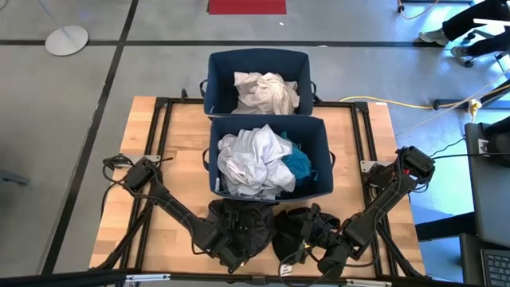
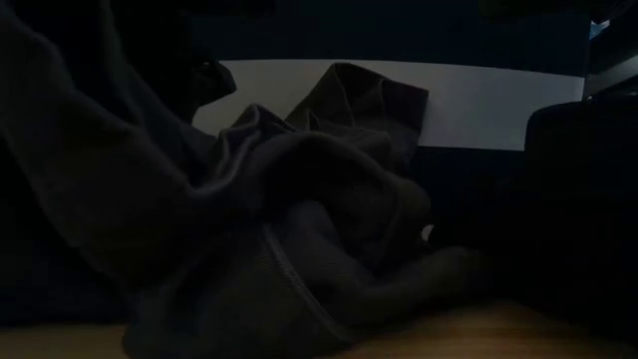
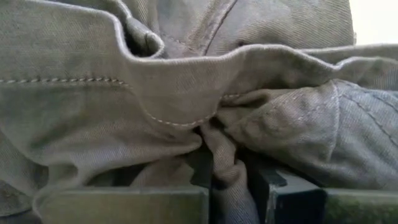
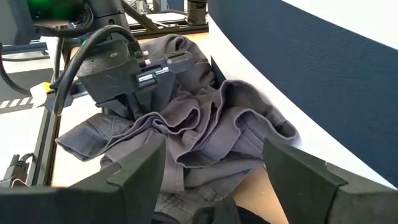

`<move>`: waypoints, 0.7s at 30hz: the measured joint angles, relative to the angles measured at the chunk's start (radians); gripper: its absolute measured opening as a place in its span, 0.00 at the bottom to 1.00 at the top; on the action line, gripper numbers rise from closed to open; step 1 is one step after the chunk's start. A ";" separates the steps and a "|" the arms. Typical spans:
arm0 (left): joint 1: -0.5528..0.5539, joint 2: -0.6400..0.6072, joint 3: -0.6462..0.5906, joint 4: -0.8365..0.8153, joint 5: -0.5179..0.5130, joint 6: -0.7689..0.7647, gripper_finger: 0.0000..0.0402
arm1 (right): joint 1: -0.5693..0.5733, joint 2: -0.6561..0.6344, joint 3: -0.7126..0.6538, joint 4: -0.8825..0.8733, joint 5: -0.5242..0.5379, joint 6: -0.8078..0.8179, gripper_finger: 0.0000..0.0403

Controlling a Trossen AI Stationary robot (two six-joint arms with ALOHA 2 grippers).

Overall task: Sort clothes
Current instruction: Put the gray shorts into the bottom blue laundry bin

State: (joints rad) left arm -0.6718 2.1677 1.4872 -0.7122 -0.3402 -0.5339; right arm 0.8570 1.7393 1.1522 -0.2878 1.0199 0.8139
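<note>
- The left claw [image 1: 233, 253] sits at the counter's [image 1: 151, 159] 6 o'clock edge, its fingers [image 3: 205, 171] clamped on a fold of the dark grey garment [image 1: 239, 227].
- That garment lies crumpled on the counter, touching the near bin [image 1: 323, 135] at its 6 o'clock wall.
- The right claw [image 4: 214, 171] stands apart, empty, just at 3 o'clock of the garment.
- Near bin holds white clothes [image 1: 251, 159] and a teal piece [image 1: 299, 163]; the far bin [image 1: 219, 68] holds cream clothes [image 1: 267, 92].
</note>
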 joint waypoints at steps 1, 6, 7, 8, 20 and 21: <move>-0.004 0.000 0.000 -0.003 -0.001 -0.001 0.08 | 0.000 0.000 0.000 0.000 0.000 0.000 0.67; -0.032 -0.019 0.000 -0.038 0.003 -0.048 0.08 | 0.000 0.000 0.000 0.001 0.000 0.000 0.67; -0.041 -0.030 -0.001 -0.058 0.012 -0.060 0.08 | 0.000 0.000 0.000 0.001 0.000 0.000 0.67; -0.051 -0.042 -0.004 -0.079 0.028 -0.070 0.08 | 0.000 0.000 0.000 0.002 0.000 0.000 0.67; -0.141 -0.221 -0.013 -0.325 -0.051 -0.256 0.08 | 0.000 0.000 0.000 0.002 0.000 0.000 0.67; -0.149 -0.235 -0.013 -0.343 -0.081 -0.270 0.08 | 0.000 0.000 0.000 0.002 0.000 0.000 0.67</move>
State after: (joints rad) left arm -0.8213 1.9331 1.4746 -1.0552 -0.4213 -0.8042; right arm 0.8568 1.7393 1.1522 -0.2857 1.0203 0.8143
